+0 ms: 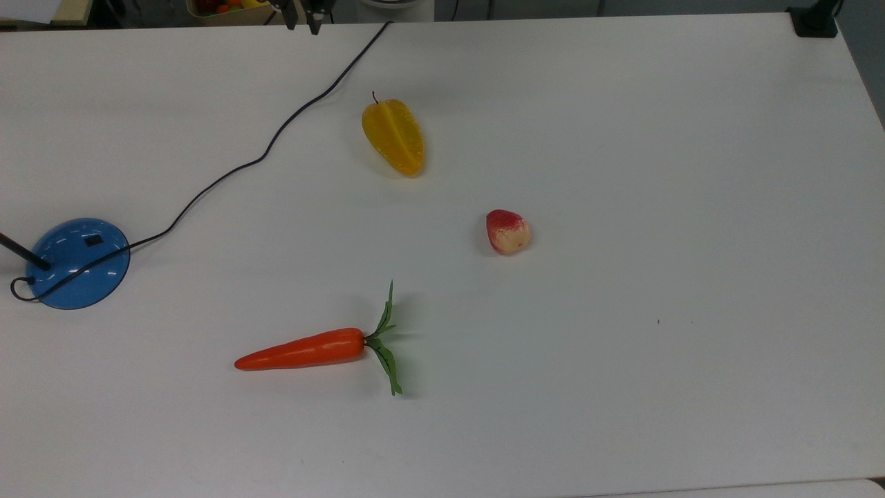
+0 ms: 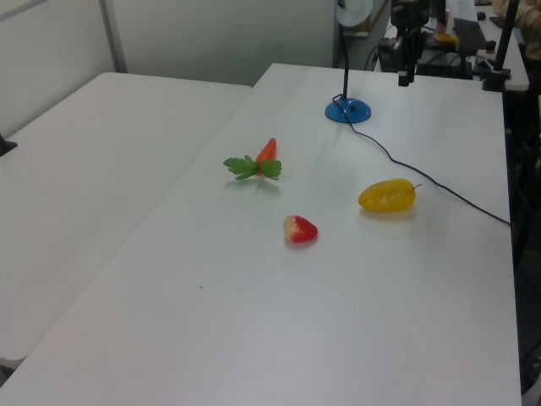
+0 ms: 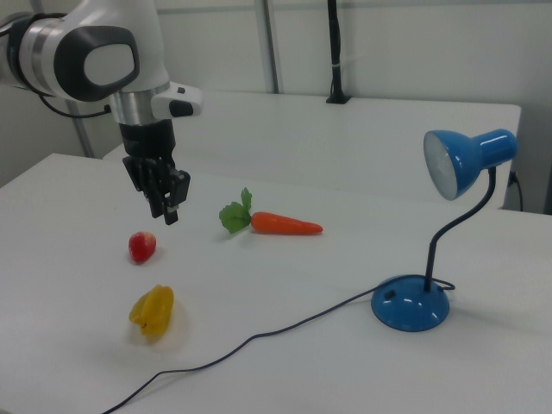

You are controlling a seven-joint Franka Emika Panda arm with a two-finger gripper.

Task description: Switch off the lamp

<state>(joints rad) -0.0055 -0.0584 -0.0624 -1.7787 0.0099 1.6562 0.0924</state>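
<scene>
Your tool [image 3: 168, 200], fingers slightly apart and holding nothing, hangs high above the white desk [image 3: 285, 345], well apart from the shiny blue round-based lamp [image 3: 410, 304] at the right view's right.

Bare table [image 1: 657, 173] around lamp [image 1: 77, 263]; cord [image 1: 228, 173] trails toward starfruit [image 1: 393, 136].

So the arm comes in from the right view's upper left, white with a grey joint, wrist pointing straight down. The gripper [image 3: 167, 204] hangs in the air, black fingers [image 3: 172, 207] slightly apart with nothing in them. The top view catches its tips [image 1: 304, 17] at the far edge.
</scene>
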